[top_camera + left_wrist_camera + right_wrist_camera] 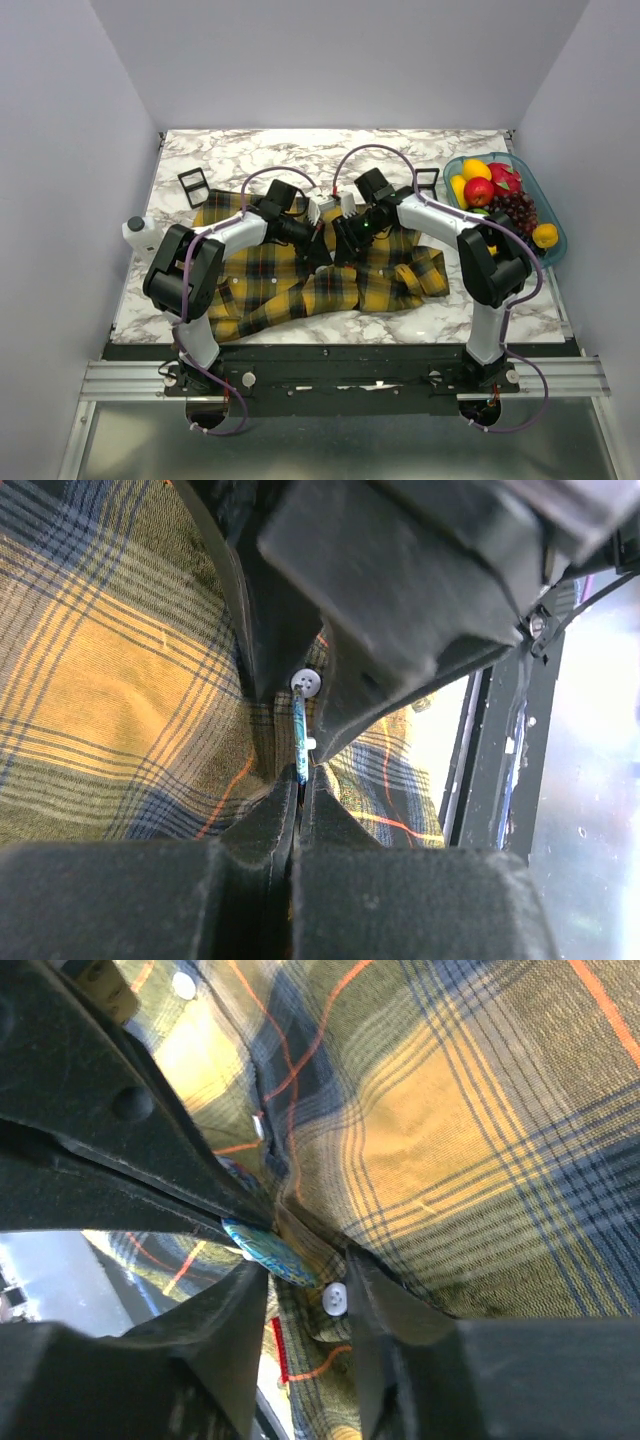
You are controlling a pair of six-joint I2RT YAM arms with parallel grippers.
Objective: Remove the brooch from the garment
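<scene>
Your left tool is pinched shut on the rim of the brooch, a thin glossy teal disc at 10 o'clock from a white button, while your right tool opens at the soft plaid garment on the marble bench.

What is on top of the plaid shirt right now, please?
Both grippers meet on the shirt: the left gripper pinches the teal brooch, the right gripper opens by a white button. From above, the grippers hide the brooch.
</scene>
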